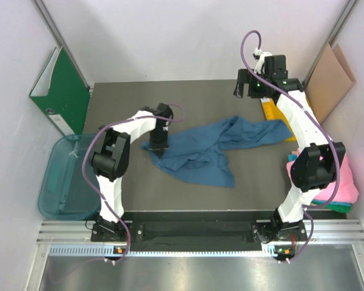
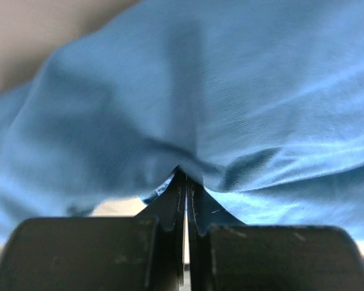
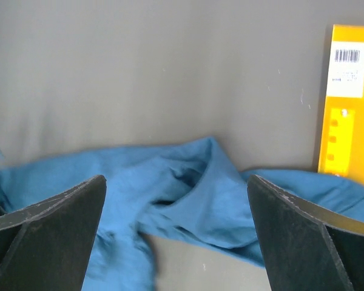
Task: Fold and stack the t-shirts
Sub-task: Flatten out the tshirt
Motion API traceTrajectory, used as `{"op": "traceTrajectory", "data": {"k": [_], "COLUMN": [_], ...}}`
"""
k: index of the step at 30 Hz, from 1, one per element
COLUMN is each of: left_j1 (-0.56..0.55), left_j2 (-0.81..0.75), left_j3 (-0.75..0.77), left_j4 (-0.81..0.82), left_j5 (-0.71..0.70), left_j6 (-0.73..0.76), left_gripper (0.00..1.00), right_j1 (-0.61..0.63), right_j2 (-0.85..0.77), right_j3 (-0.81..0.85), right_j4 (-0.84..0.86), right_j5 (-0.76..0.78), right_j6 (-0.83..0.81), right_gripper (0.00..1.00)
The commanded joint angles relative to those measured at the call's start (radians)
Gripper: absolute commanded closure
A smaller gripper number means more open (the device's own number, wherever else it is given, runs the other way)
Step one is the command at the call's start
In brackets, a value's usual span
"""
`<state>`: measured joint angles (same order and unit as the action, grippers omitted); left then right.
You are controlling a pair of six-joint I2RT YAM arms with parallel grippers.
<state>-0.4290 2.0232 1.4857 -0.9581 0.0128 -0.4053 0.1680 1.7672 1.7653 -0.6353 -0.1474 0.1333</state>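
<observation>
A dark blue t-shirt (image 1: 209,148) lies crumpled and stretched across the middle of the grey table. My left gripper (image 1: 158,144) is shut on its left edge; in the left wrist view the blue cloth (image 2: 230,109) is pinched between the closed fingers (image 2: 170,209). My right gripper (image 1: 247,86) is open and empty, raised near the back right, above the shirt's right end (image 3: 194,194). A pink shirt (image 1: 346,179) lies folded on a teal-green one (image 1: 330,206) at the right edge.
A green binder (image 1: 64,91) leans on the left wall. A brown cardboard sheet (image 1: 330,79) leans on the right wall. A teal plastic bin (image 1: 64,179) sits at the left. A yellow folder (image 1: 272,112) (image 3: 343,103) lies by the shirt's right end.
</observation>
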Motion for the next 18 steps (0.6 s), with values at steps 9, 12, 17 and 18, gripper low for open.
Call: {"op": "traceTrajectory", "data": {"k": [9, 12, 17, 18], "left_j1": [0.345, 0.338, 0.271, 0.256], "left_j2": [0.117, 0.085, -0.098, -0.13], "left_j3": [0.218, 0.251, 0.184, 0.138], "left_j4": [-0.085, -0.045, 0.041, 0.077], "left_j5": [-0.203, -0.09, 0.065, 0.075], "left_j6": [0.019, 0.062, 0.076, 0.076], "left_gripper": [1.0, 0.99, 0.01, 0.01], "right_j1": [-0.025, -0.028, -0.033, -0.033], "right_j2": [-0.061, -0.057, -0.069, -0.072], "right_j3": [-0.02, -0.027, -0.093, -0.107], "right_j4": [-0.023, -0.038, -0.041, -0.037], "right_j5": [-0.001, -0.006, -0.023, -0.026], "right_j6": [-0.037, -0.029, -0.014, -0.009], "right_gripper": [0.0, 0.01, 0.0, 0.0]}}
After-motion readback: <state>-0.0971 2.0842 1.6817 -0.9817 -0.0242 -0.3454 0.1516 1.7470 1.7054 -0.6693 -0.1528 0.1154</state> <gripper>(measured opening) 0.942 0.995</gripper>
